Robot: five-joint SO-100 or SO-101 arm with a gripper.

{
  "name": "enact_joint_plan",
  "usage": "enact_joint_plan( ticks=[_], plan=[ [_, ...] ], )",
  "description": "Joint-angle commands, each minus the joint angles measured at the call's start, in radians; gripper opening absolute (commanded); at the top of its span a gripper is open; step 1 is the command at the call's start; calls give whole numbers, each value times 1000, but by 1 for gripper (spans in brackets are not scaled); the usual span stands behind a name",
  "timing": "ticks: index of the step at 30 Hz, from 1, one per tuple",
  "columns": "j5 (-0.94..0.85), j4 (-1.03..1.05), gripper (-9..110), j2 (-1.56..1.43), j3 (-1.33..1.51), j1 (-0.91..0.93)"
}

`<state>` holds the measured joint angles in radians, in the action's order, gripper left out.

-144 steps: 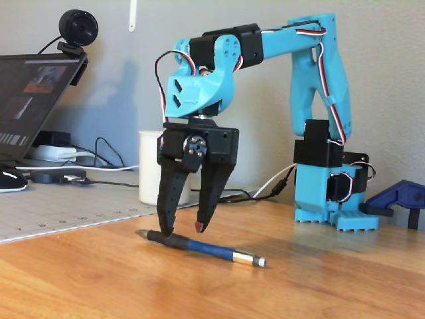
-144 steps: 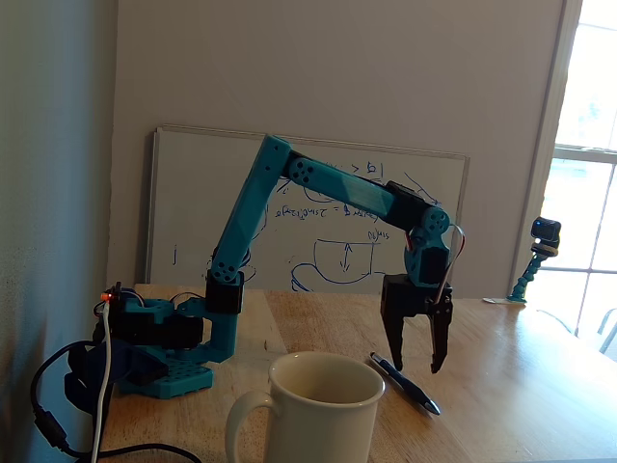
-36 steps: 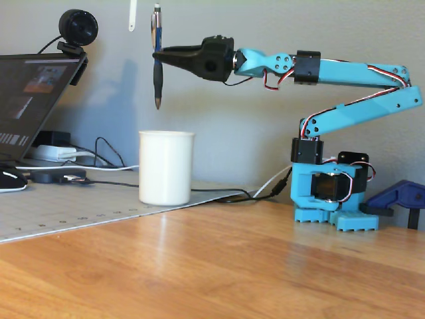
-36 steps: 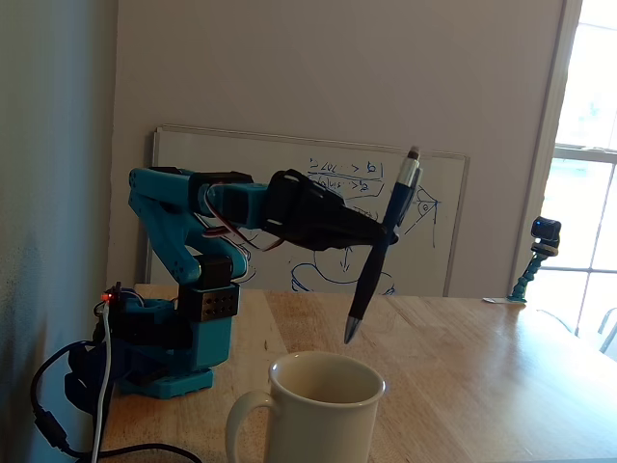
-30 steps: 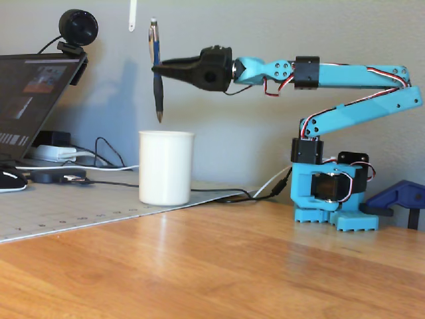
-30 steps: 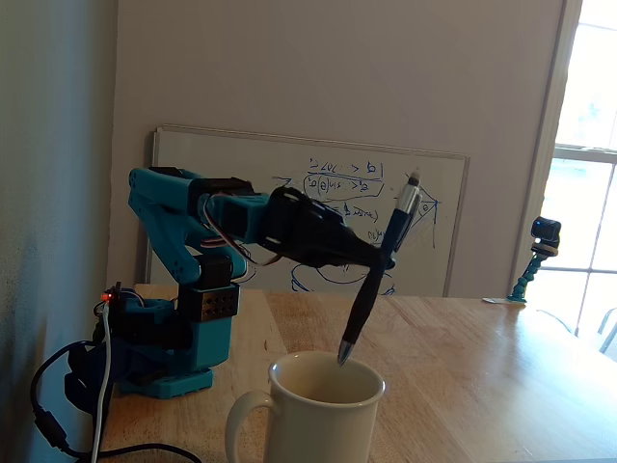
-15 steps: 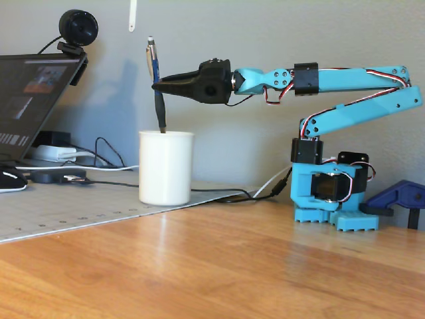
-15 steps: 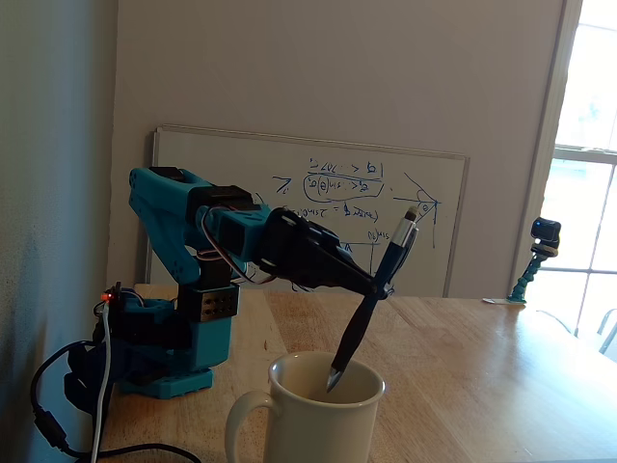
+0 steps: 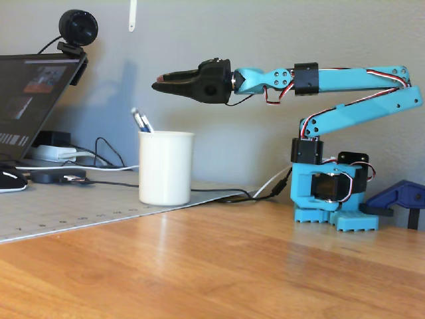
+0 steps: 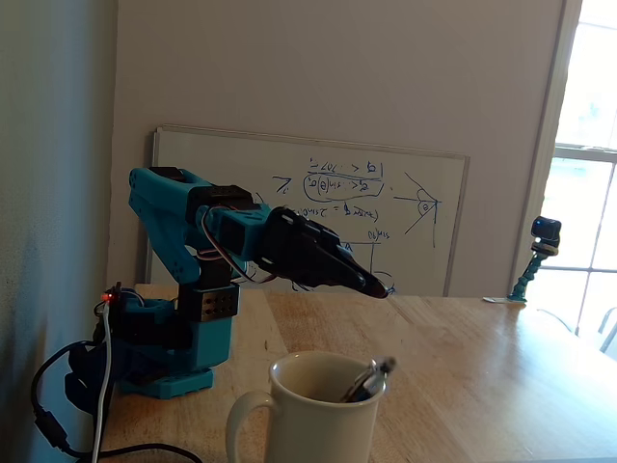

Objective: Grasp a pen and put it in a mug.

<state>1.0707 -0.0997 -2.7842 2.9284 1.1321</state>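
A white mug (image 9: 166, 167) stands on the grey mat; it also shows in a fixed view (image 10: 313, 408) at the bottom, handle to the left. A pen (image 9: 142, 121) stands inside it, its silver-blue end leaning over the rim; the pen (image 10: 371, 377) rests against the mug's rim. My gripper (image 9: 161, 84) is held level in the air above the mug, pointing left, jaws closed and empty. In a fixed view the gripper (image 10: 378, 288) hangs above and behind the mug.
A laptop (image 9: 30, 93) with a webcam (image 9: 78, 30) stands at left, with a mouse (image 9: 10, 179) and cables (image 9: 219, 194) on the mat. The arm's blue base (image 9: 329, 193) sits right. A whiteboard (image 10: 405, 207) leans on the far wall; a small camera (image 10: 545, 231) stands at right.
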Motion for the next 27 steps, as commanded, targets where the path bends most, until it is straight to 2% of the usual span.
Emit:
enact_joint_plan(
  ticks=[1, 6, 14, 20, 23, 27],
  plan=[
    [-11, -23, 15, -28, -31, -28],
    [-169, -15, 15, -12, -107, -163],
    [-712, 97, 6, 115, -273, -396],
    [-1055, 245, 5, 150, -305, -624],
    [-1144, 359, 4, 146, -308, -727],
    [-1166, 580, 4, 110, -307, -830]
  ],
)
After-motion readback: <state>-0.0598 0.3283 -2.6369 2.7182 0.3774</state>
